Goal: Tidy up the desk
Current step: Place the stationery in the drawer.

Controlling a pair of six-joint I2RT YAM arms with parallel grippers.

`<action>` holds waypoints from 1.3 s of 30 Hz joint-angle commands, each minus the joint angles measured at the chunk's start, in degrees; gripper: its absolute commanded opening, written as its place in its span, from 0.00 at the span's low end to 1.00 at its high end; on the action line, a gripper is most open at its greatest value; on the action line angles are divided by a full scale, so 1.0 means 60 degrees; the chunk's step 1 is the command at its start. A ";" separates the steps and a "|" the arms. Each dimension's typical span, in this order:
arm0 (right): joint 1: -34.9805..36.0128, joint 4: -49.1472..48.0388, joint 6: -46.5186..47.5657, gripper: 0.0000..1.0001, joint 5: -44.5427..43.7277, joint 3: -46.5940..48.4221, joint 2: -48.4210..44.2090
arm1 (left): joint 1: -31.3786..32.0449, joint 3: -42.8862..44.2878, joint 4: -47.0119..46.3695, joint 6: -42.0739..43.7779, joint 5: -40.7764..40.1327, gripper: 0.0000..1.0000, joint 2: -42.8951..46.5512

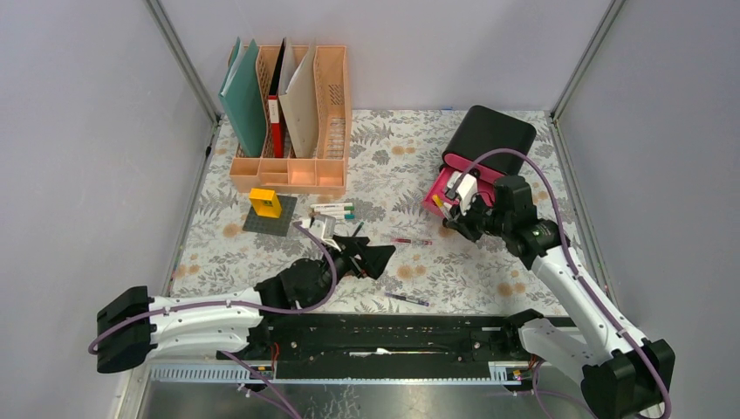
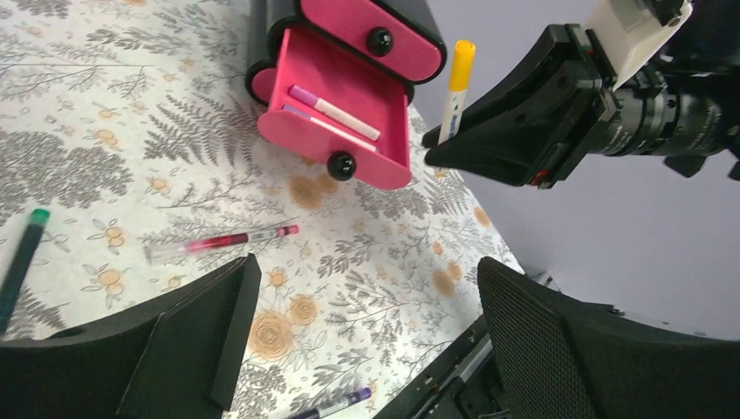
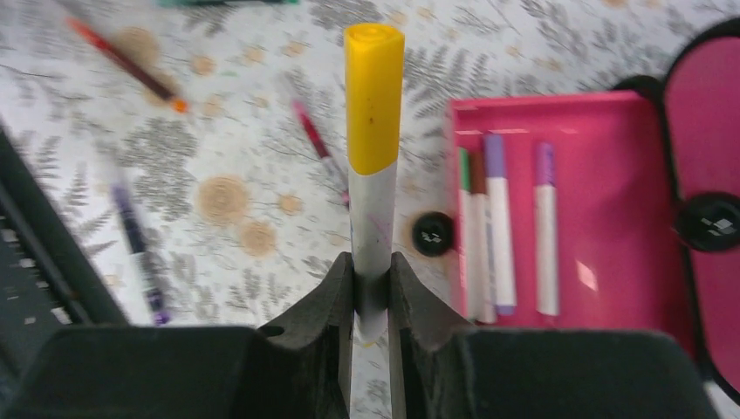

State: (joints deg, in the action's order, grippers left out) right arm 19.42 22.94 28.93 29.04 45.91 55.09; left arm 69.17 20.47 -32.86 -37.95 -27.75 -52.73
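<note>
The desk [image 1: 489, 262] is a tabletop under white cloth with grey ferns and tan flowers. My right gripper [image 3: 371, 279] [image 1: 455, 220] is shut on a white marker with a yellow cap [image 3: 373, 105] [image 2: 457, 87], held just left of the open pink drawer [image 3: 611, 218] [image 2: 340, 113]. Several markers [image 3: 499, 227] lie in that drawer. My left gripper [image 2: 366, 266] [image 1: 371, 257] hangs open over the middle of the desk, nothing between its fingers. A red pen [image 2: 218, 243] [image 1: 410, 241] lies just beyond it.
A purple pen [image 1: 407, 299] lies near the front edge. The black-and-pink drawer box [image 1: 489, 135] stands at the back right, a peach file rack [image 1: 288, 166] with folders at the back left. A yellow block [image 1: 265, 202] on a grey plate and loose markers [image 1: 333, 209] lie in front of the rack.
</note>
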 commanded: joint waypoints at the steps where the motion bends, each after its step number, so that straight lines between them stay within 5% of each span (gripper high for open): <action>1: -0.0014 -0.0412 0.0596 0.00 -0.2214 0.0169 0.0105 | -0.0014 -0.0247 0.0266 -0.0012 -0.0430 0.99 0.0378; 15: 0.0018 -0.2891 0.0464 0.00 -0.6416 -0.0467 0.1218 | -0.0056 -0.0669 0.0829 -0.0149 -0.0877 0.99 0.1143; 32: 0.0037 -0.4729 -0.0093 0.04 -0.7760 -0.1080 0.2416 | -0.0072 -0.0993 0.0848 -0.0266 -0.1029 0.99 0.1396; 35: 0.0044 -0.4957 -0.0150 0.12 -0.8142 -0.1117 0.2617 | -0.0073 -0.1004 0.0859 -0.0266 -0.1030 0.99 0.1454; 39: 0.0041 -0.5054 -0.0203 0.38 -0.8400 -0.1124 0.2738 | -0.0073 -0.1024 0.0863 -0.0266 -0.1023 0.99 0.1480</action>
State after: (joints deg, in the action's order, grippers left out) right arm 19.44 -3.46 28.91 -17.61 39.09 71.05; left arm 68.99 14.83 -25.78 -39.46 -33.06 -44.93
